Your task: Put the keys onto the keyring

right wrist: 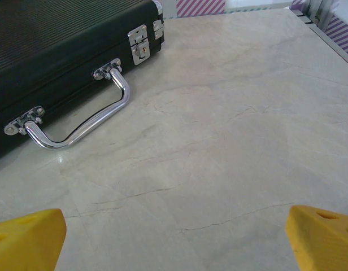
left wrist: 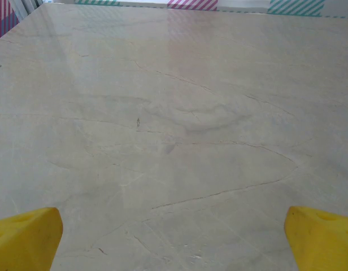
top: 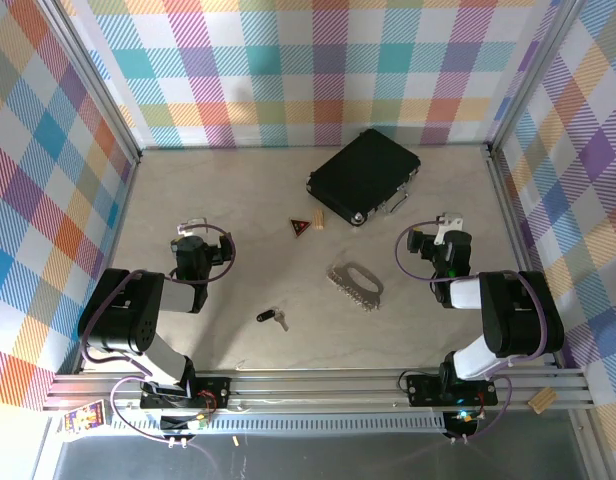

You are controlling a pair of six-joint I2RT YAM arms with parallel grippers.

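the keys (top: pixel 272 318) lie toward the near edge of the desk (top: pixel 238 200), a little left of centre. the keyring (top: pixel 355 284) lies right of centre, apart from them. the keys look light, small and flat, and will likely skid on the smooth top, so the black head seems the best place to pinch. the keyring looks like stiff metal with a loose chain, best taken by a long side. the left gripper (top: pixel 193 224) and right gripper (top: pixel 445 222) both stand spread wide, holding and touching nothing. the right one faces the black case (right wrist: pixel 61 51).
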